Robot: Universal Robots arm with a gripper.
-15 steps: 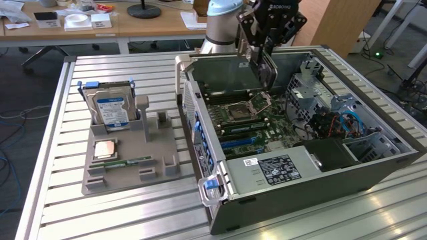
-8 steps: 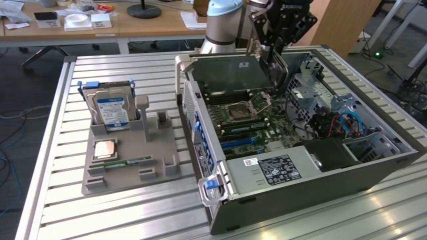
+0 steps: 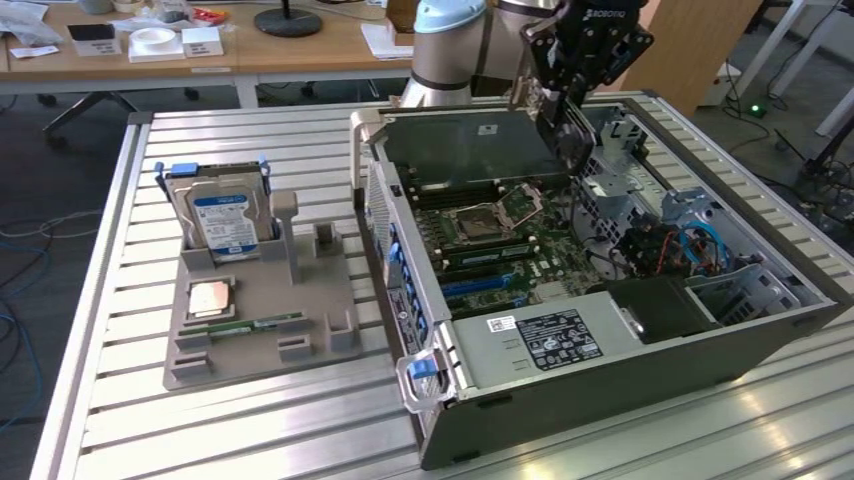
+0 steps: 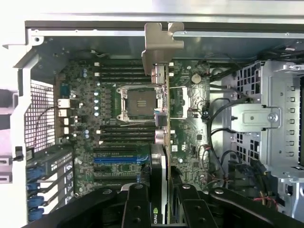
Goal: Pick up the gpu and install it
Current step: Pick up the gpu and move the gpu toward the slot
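Green circuit board seen edge-on: the gpu (image 4: 161, 166) sits in the pincer (image 4: 163, 199), whose black fingers (image 4: 137, 204) clamp it from both sides, with its silver bracket (image 4: 159, 45) at the far end from the grip. The card hangs over the motherboard (image 4: 118, 156), beside the CPU socket (image 4: 137, 102), inside the open computer case (image 3: 601, 350). On the table (image 3: 267, 430), towards the exterior view's left, a grey holder (image 3: 267, 300) carries a hard drive (image 3: 224, 222) and a memory stick (image 3: 254, 326).

Bright, even indoor light glares off the slatted table (image 3: 763, 418).
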